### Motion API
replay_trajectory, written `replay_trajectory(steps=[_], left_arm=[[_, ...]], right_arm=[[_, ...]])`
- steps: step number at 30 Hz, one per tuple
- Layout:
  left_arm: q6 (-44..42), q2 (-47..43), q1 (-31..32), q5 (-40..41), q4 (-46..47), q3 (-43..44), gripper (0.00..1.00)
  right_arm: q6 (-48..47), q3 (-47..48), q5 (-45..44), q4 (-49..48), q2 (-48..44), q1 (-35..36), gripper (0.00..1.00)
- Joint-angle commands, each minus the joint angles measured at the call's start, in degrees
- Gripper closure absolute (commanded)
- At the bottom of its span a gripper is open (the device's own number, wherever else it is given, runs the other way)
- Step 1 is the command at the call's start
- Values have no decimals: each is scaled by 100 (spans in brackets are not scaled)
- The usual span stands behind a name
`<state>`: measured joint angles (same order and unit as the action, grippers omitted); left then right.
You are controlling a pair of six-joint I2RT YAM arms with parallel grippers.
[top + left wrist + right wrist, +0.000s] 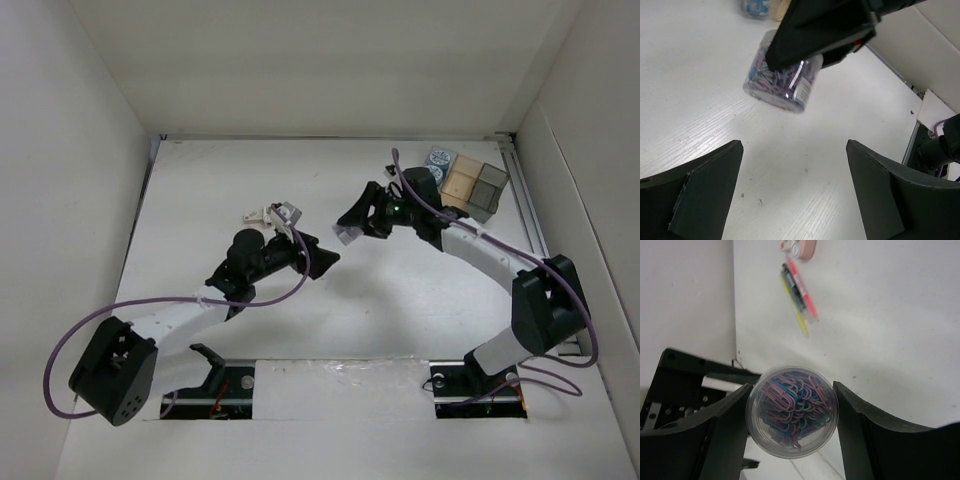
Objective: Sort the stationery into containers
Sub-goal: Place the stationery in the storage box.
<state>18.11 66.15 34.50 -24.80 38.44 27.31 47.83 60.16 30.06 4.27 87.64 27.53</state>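
While the right fingers (860, 430) clamp the jar (791, 420) of paper clips across its round wall, low centre of the right wrist view, the left fingers (705, 190) stand spread and empty. Its smooth, rigid plastic looks light but slippery, so mid-wall seems the sound hold. I count one jar, two pens (799, 295) upper centre, two blue rolls (437, 158) beside one block of bins (478, 188)

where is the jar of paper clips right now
The jar of paper clips sits between the fingers of the right gripper, near the table's middle in the top view, with the bin block to its right.
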Motion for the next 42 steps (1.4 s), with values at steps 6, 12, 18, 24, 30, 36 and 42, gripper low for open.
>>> replay_trajectory(steps=[6,12,18,24,30,36,42], left_arm=[[132,-674,13,448,446,-209,18],[386,-218,13,354,24,90,18],[589,-225,13,422,-353,274,19],[712,-542,13,757,-775,275,19],[764,-665,13,862,-1005,336,19],[817,-612,13,739,-1005,336,20],[817,-665,13,739,-952,336,20]], right_arm=[[86,487,-1053,-120,-237,-1073,58],[270,1593,-4352,766,121,-1802,56],[402,2956,-5757,1892,1167,-2365,56],[402,3983,-6424,2445,2115,-2727,56],[218,4705,-6654,2719,2750,-2727,55],[51,5031,-6776,2833,3171,-2727,53],[-54,5444,-6882,3071,3647,-2727,51]])
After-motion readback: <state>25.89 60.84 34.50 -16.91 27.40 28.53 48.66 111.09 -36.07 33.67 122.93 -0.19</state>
